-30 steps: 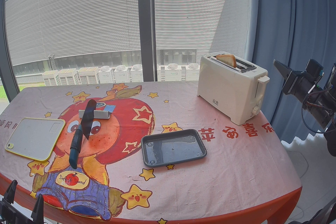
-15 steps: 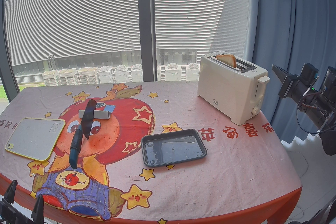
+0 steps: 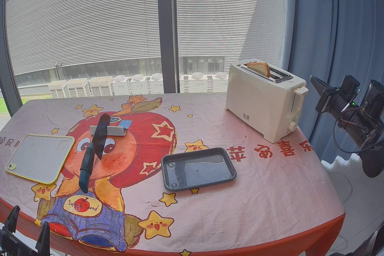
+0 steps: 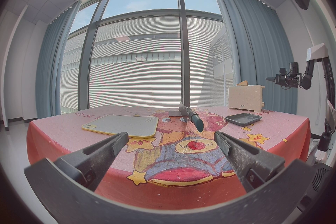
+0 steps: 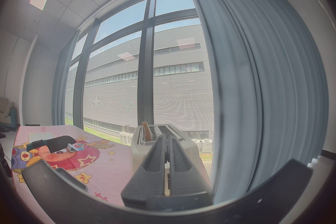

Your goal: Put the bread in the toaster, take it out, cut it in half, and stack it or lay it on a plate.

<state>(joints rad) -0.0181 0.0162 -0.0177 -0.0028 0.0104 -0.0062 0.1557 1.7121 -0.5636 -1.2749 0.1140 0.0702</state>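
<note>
A: Where is the bread?
B: You have one slice of bread [image 3: 259, 68]. It stands up on its edge in a slot of the toaster [image 3: 264, 103], at the end of the slot nearer the window. Its top pokes out. Its long side runs along the slot.
A: How many toasters?
B: One. It is white, has two slots, and sits at the far right of the table [image 3: 260, 197].
A: And the knife?
B: You have one knife [image 3: 93, 151]. It lies long-ways from far to near. The tip of the black blade rests on a little white block [image 3: 116, 131]. The blue handle points back at you. One cutting board [image 3: 40, 157] lies just beside the knife, on the left. One dark tray [image 3: 198, 169] sits in the middle, between the knife and the toaster.
A: What about my claws?
B: You have two. Your right claw [image 5: 167, 140] is pressed together and empty. It hangs off the right side of the table, near the curtain [image 3: 340, 29]. It points at the toaster but does not touch it. Your left claw [image 4: 170, 137] is spread wide and empty. It is low at the near left edge of the table.
</note>
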